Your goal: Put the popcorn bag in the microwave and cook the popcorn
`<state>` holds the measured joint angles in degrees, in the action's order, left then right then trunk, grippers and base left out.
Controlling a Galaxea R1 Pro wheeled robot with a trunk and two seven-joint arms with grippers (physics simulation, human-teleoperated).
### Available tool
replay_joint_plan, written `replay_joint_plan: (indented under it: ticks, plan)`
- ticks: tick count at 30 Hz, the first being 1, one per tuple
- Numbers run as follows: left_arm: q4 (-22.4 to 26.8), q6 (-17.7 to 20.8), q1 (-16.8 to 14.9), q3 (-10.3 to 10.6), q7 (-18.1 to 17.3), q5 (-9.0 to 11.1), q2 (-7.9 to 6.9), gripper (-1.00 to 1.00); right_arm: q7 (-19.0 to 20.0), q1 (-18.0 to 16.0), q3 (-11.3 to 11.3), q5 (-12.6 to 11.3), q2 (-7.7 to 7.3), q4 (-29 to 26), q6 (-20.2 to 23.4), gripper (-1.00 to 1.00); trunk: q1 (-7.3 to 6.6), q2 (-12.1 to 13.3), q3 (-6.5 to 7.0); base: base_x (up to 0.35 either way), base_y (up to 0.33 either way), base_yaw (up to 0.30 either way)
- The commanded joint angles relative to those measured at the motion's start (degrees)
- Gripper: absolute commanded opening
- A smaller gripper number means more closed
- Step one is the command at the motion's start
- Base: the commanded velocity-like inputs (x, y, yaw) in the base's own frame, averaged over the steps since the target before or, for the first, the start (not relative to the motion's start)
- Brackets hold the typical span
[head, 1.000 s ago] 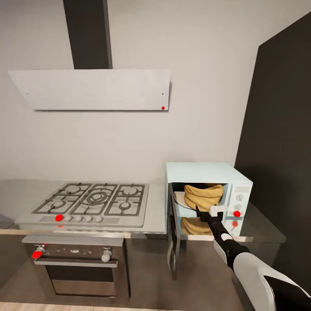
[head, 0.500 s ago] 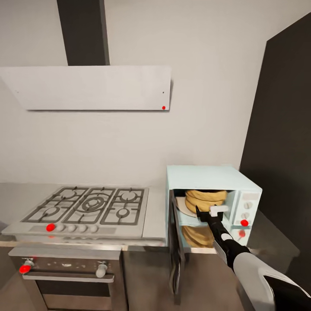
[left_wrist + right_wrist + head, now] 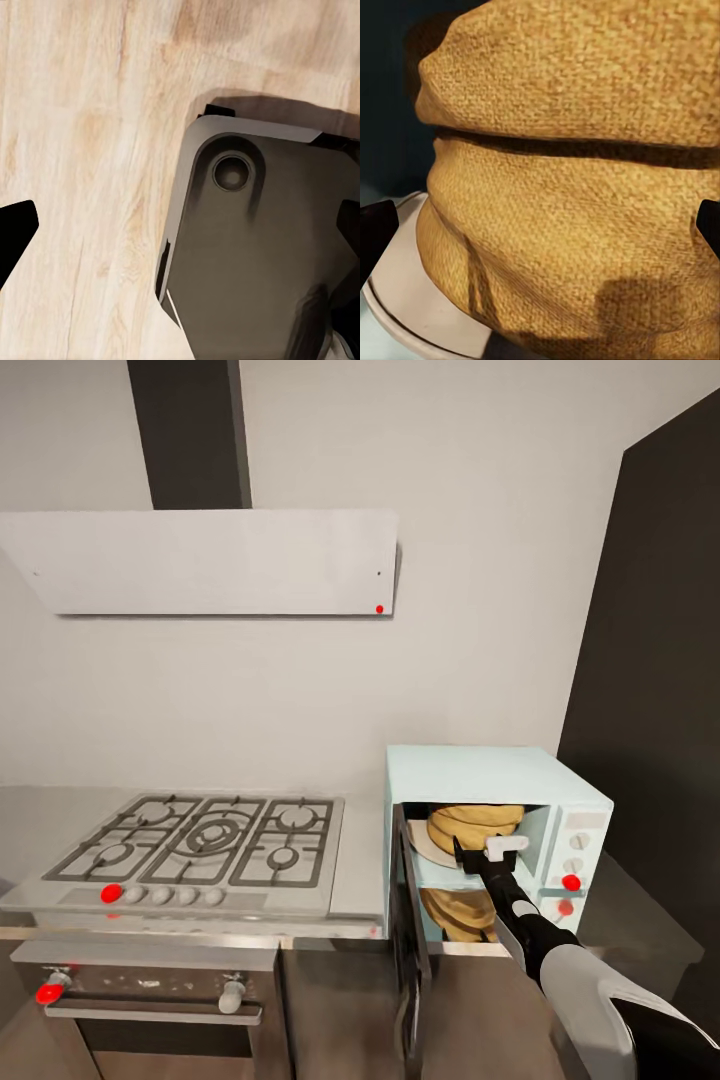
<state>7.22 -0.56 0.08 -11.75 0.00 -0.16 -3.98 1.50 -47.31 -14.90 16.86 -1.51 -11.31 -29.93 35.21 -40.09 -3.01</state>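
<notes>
The bag (image 3: 473, 826) sits inside the microwave (image 3: 495, 830) on a white plate (image 3: 428, 844), right in front of the right tool (image 3: 492, 850), which reaches through the doorway. In the right wrist view the bag (image 3: 577, 172) lies between the dark fingertips (image 3: 375, 229), which stand wide apart and clear of it. The door (image 3: 410, 950) hangs open beside the arm. The left tool (image 3: 180, 232) points down at the floor (image 3: 82, 112), its fingers spread apart. The microwave rests on the worktop (image 3: 640, 920).
</notes>
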Motion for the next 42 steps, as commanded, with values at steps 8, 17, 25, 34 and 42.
replay_joint_plan:
  ticks: [8,17,25,34,42]
  plan:
    - [0.1,-0.1,0.0,-0.1,0.0,0.0,-0.04,1.0,0.2,-0.1,-0.5,0.5,0.02,0.1,-0.2,1.0,0.02,-0.1,-0.09,0.069,0.0,0.0]
    - [0.1,-0.1,0.0,-0.1,0.0,0.0,0.09,1.0,0.2,-0.1,-0.5,0.5,0.02,0.1,-0.2,1.0,0.02,-0.1,-0.09,0.0,0.0,0.0]
    - [0.1,-0.1,0.0,-0.2,0.0,0.0,0.11,1.0,0.2,-0.1,-0.5,0.5,0.02,0.1,-0.2,1.0,0.02,-0.1,-0.09,-0.317,0.0,0.0]
    - [0.1,-0.1,0.0,-0.2,0.0,0.0,0.11,1.0,0.2,-0.1,-0.5,0.5,0.02,0.1,-0.1,1.0,0.02,-0.1,-0.09,-0.34,0.0,0.0]
    - [0.1,-0.1,0.0,-0.2,0.0,0.0,0.11,1.0,0.3,-0.1,-0.5,0.5,0.02,0.1,0.0,1.0,0.02,-0.1,-0.09,-0.341,0.0,0.0]
